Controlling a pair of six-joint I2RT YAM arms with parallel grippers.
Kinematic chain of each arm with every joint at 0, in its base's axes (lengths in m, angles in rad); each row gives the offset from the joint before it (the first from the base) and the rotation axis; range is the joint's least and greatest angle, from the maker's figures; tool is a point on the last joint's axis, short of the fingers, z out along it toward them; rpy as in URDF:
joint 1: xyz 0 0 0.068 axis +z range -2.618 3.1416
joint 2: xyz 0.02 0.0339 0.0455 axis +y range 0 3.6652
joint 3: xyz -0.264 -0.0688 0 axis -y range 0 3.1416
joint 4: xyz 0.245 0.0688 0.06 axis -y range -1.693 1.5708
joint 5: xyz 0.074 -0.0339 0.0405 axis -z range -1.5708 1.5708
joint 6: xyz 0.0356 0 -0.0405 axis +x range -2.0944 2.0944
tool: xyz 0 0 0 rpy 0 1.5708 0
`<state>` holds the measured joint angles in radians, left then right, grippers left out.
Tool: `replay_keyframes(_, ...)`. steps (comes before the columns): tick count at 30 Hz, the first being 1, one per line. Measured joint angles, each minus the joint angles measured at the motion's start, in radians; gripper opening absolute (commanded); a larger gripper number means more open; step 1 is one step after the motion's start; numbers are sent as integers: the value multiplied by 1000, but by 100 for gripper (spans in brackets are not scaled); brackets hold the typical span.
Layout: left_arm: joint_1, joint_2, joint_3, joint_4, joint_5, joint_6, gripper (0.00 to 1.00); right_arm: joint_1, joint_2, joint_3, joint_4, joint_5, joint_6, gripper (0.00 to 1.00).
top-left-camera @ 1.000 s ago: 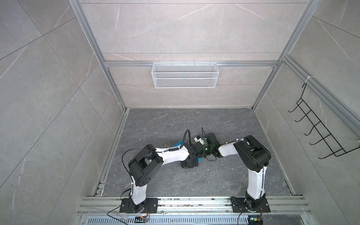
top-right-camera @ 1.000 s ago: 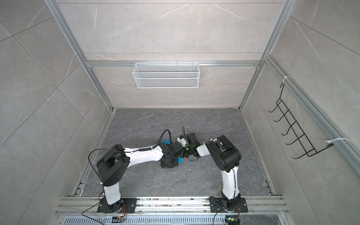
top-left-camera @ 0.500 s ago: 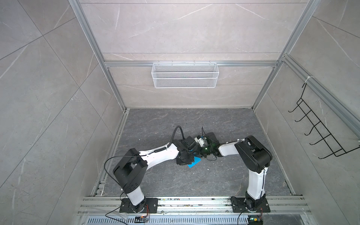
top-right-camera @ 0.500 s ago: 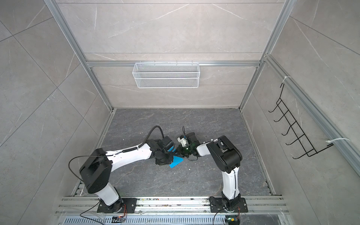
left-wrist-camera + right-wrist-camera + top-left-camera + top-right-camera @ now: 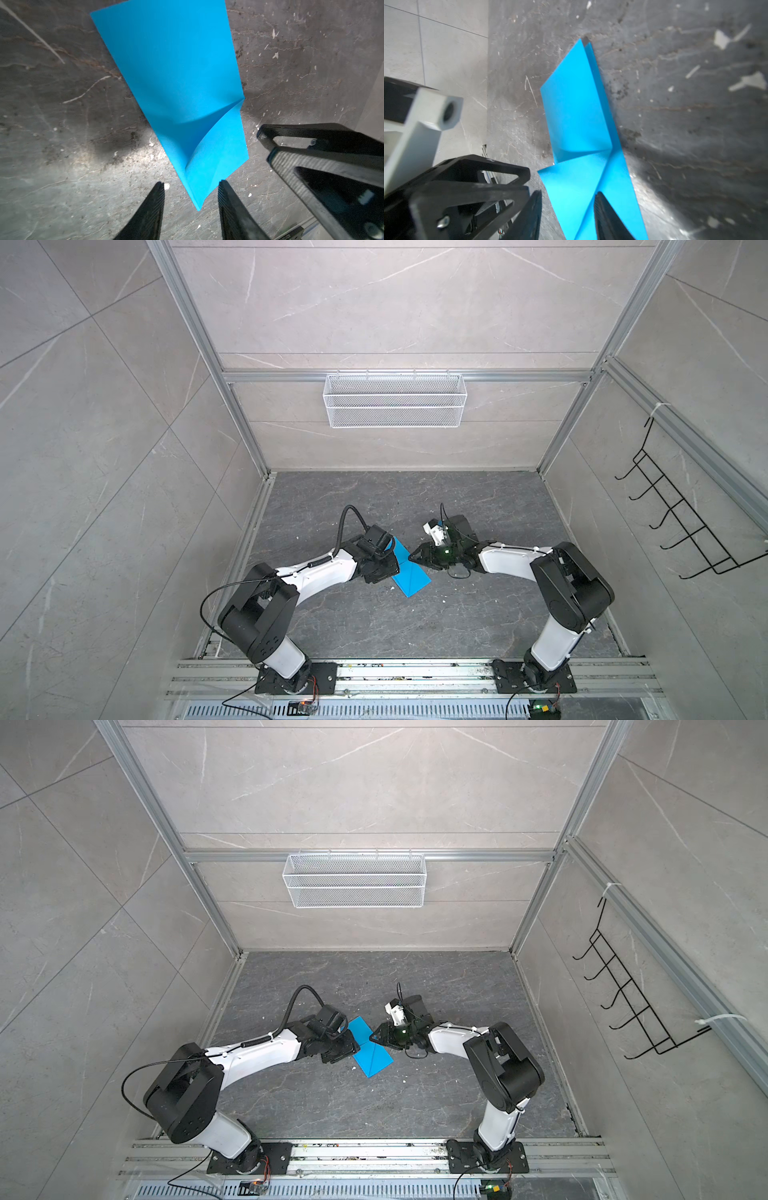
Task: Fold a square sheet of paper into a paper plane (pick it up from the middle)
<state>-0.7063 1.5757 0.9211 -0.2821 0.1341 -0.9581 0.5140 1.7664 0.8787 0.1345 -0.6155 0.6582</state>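
Left fingers (image 5: 149, 214) and right fingers (image 5: 606, 218) stand apart by blue paper (image 5: 411, 578) on a speckled dark surface (image 5: 415, 497) between grey-tiled walls (image 5: 374, 302).

Both top views look down from high above me. My wrist cameras, close in, share the folded bright blue paper (image 5: 176, 83).

From my remote station I see pale grey marble-look tiles on the far wall (image 5: 395, 302) and both side walls, evenly lit. An aluminium frame post (image 5: 190, 310) stands at each far corner. A white wire basket (image 5: 395, 406) hangs on the far wall and a black hook rack (image 5: 681, 522) on the right wall. The bench (image 5: 374, 497) is dark grey, veined, with white specks. A metal rail (image 5: 415, 674) runs along the near edge.
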Motion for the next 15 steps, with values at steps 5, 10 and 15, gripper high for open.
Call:
replay_keyframes(5,0,26,0,53,5,-6,31,0,30,0,-4,-4,0,45)
replay_keyframes(10,0,66,0,61,3,-8,24,0,66,0,-3,-33,0,43)
replay_keyframes(15,0,82,0,59,0,-7,20,0,96,0,11,-71,0,42)
